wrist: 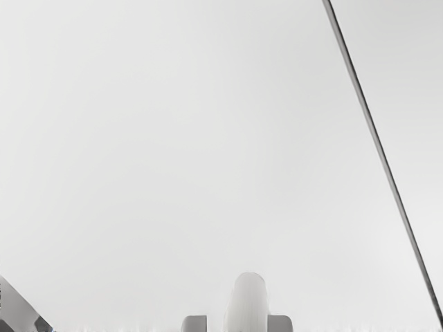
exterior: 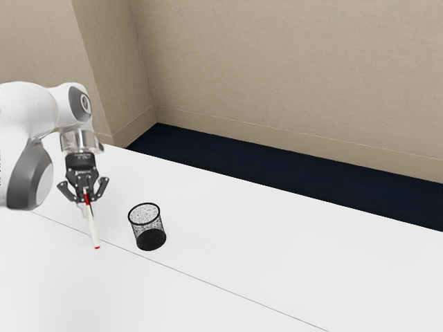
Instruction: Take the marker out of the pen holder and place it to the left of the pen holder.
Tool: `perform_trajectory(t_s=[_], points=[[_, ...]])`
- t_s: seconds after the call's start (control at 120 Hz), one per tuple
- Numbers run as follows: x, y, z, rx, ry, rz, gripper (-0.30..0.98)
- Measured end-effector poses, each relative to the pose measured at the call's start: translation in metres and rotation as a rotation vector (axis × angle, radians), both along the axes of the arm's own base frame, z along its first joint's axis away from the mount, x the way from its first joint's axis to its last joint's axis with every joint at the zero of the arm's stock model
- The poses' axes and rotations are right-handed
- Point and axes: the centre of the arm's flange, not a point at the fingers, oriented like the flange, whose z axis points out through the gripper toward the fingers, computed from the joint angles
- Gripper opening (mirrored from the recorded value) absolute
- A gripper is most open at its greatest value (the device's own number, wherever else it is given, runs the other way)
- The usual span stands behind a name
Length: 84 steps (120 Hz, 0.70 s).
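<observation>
At the exterior view's left, the black two-finger gripper [exterior: 84, 198] is clamped on a slim white marker with red ends [exterior: 93, 227], which slants downward; whether its lower tip touches the white worktop [exterior: 228, 238] I cannot tell. Further right, the black mesh cylindrical pen holder [exterior: 147, 227] stands upright, apart from the marker.

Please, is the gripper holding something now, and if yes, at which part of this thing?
Yes, the gripper holds the marker near its upper end, by the red part; the white body hangs below.
</observation>
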Motion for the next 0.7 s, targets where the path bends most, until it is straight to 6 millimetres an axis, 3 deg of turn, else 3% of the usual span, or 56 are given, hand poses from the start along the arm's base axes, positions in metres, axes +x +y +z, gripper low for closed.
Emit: perform_trajectory(t_s=[0.192, 0.458, 0.525, 0.617, 0.7], points=[[-0.002, -0.002, -0.009, -0.026, 0.009, -0.015, -0.03], [0.000, -0.002, -0.004, -0.038, -0.025, -0.025, 0.37], [0.006, -0.012, 0.033, -0.028, -0.104, -0.071, 0.45], [0.018, -0.059, 0.117, 0.013, -0.278, -0.234, 0.54], [0.023, -0.101, 0.177, 0.061, -0.427, -0.392, 0.58]])
